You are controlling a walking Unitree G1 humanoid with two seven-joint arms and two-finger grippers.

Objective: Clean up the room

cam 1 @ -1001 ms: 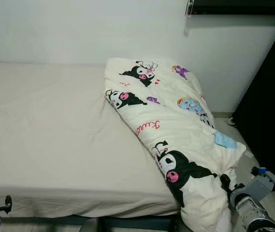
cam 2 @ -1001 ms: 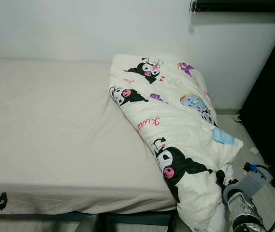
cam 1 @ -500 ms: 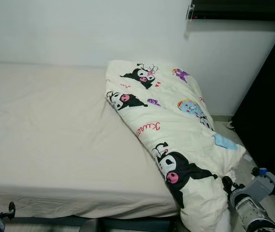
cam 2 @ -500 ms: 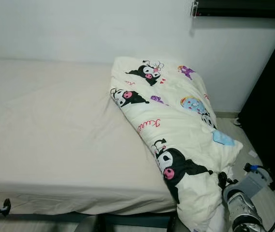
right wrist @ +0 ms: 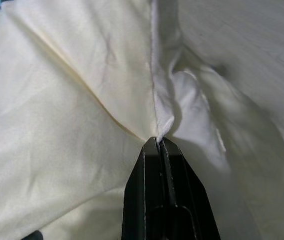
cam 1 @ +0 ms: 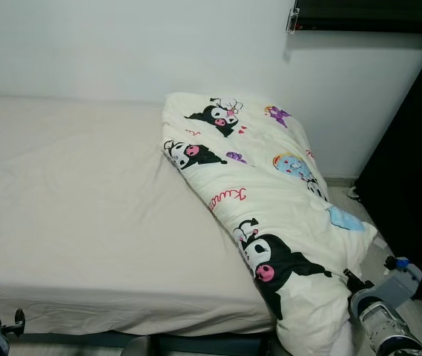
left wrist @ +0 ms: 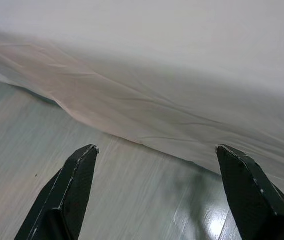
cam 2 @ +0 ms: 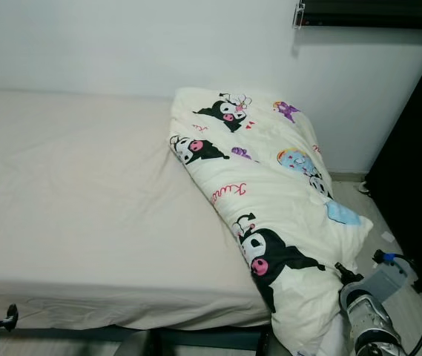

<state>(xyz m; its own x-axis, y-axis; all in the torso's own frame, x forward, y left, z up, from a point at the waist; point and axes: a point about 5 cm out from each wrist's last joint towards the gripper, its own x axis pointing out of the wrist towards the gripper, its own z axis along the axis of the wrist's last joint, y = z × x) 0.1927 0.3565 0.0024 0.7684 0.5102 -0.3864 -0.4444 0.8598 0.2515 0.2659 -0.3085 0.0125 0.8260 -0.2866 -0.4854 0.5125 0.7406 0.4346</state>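
A cream quilt (cam 1: 270,193) printed with black cartoon figures lies bunched along the right side of the bed (cam 1: 84,200). Its lower end hangs over the bed's front right corner toward the floor. My right gripper (right wrist: 157,141) is shut on a fold of the quilt's hem (right wrist: 164,112), low beside that corner; its silver wrist (cam 1: 381,326) shows just right of the hanging cloth. My left gripper (left wrist: 155,148) is open and holds nothing. It hangs low over the wooden floor (left wrist: 107,200), facing the bed sheet's front edge (left wrist: 146,115).
The bed's beige sheet is bare left of the quilt. A white wall (cam 1: 122,44) runs behind the bed. A dark cabinet or door (cam 1: 418,148) stands at the right, leaving a narrow strip of floor (cam 2: 377,222) with small items on it.
My left arm has sunk lower in the head views. My right wrist has barely moved beside the quilt. The quilt lies as before.
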